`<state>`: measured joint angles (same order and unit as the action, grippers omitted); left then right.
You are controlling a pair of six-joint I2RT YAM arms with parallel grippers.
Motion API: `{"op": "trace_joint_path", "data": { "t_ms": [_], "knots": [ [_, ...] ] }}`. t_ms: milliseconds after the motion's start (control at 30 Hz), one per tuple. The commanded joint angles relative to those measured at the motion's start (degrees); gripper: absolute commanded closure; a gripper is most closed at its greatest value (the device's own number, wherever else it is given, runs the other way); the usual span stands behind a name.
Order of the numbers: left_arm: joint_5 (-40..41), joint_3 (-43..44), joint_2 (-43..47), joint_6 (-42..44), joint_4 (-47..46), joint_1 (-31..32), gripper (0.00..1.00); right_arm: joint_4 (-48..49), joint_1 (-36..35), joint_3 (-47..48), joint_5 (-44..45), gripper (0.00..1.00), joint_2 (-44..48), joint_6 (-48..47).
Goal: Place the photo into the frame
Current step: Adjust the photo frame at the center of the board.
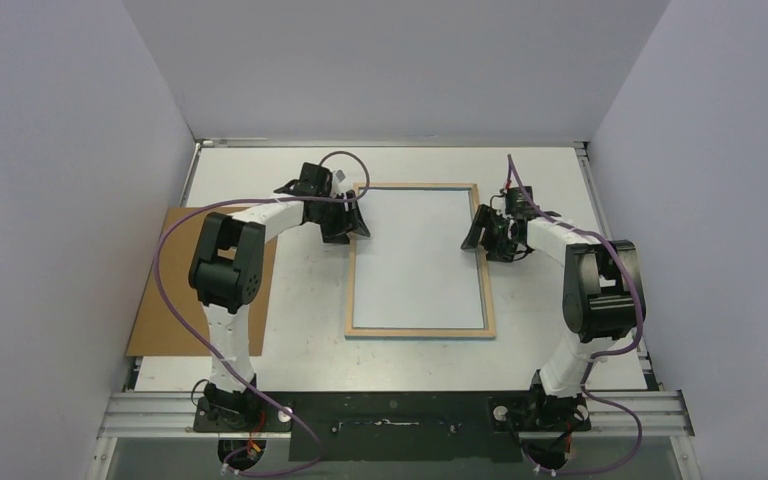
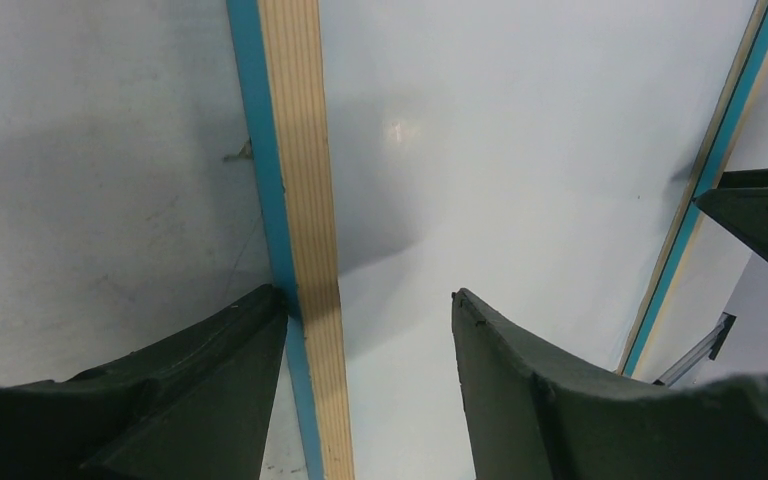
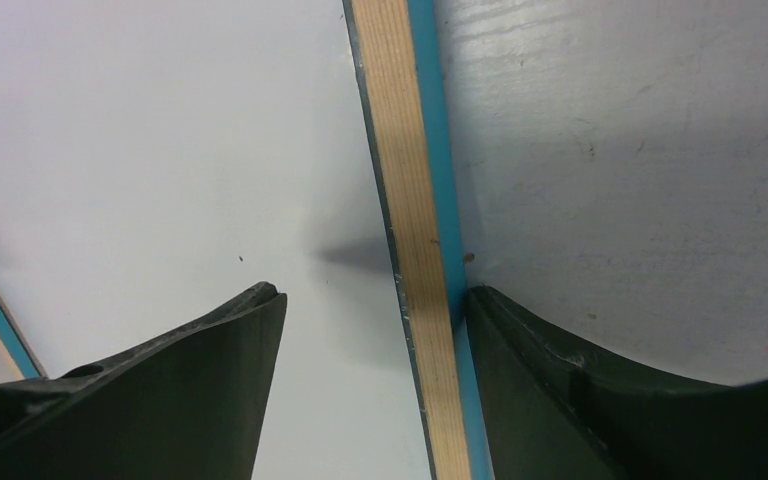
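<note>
The frame point(image 1: 420, 331) lies flat mid-table with its light wood back up and a blue edge showing. A plain pale panel point(image 1: 418, 258) fills its opening; the photo's printed side is out of view. My left gripper point(image 1: 352, 222) stands open astride the left rail point(image 2: 305, 200): one finger point(image 2: 240, 340) rests against the blue outer edge, the other hangs over the panel. My right gripper point(image 1: 482, 232) is open astride the right rail point(image 3: 405, 180), with its outer finger point(image 3: 520, 340) against the blue edge and its inner finger over the panel.
A plain brown backing board point(image 1: 175, 300) lies at the table's left, partly under the left arm. White walls close in the back and both sides. The right gripper's finger point(image 2: 760, 220) shows across the frame in the left wrist view.
</note>
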<state>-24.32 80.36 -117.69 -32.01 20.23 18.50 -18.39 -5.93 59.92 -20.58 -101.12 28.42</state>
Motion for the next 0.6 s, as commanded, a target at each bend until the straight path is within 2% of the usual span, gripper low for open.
{"op": "trace_joint_path", "data": {
  "t_ms": [0,133,300,433,567],
  "knots": [
    [-4.0,7.7,-0.8,3.0,-1.6,1.1,0.41,1.2,-0.8,4.2,2.5,0.32,0.9,2.0],
    [7.5,9.6,0.2,6.6,7.7,0.1,0.31,-4.2,-0.7,8.0,11.5,0.28,2.3,2.1],
    [14.2,6.8,6.9,10.3,10.1,-3.2,0.2,-8.3,-1.9,12.5,16.0,0.27,4.1,2.9],
    [21.4,5.5,12.2,12.8,13.0,-6.9,0.19,-4.9,-5.8,14.7,13.6,0.27,5.2,5.8],
    [31.8,2.9,14.3,11.1,15.3,-13.5,0.19,-0.9,-13.0,17.1,11.1,0.27,3.5,10.3]
  ]
}}
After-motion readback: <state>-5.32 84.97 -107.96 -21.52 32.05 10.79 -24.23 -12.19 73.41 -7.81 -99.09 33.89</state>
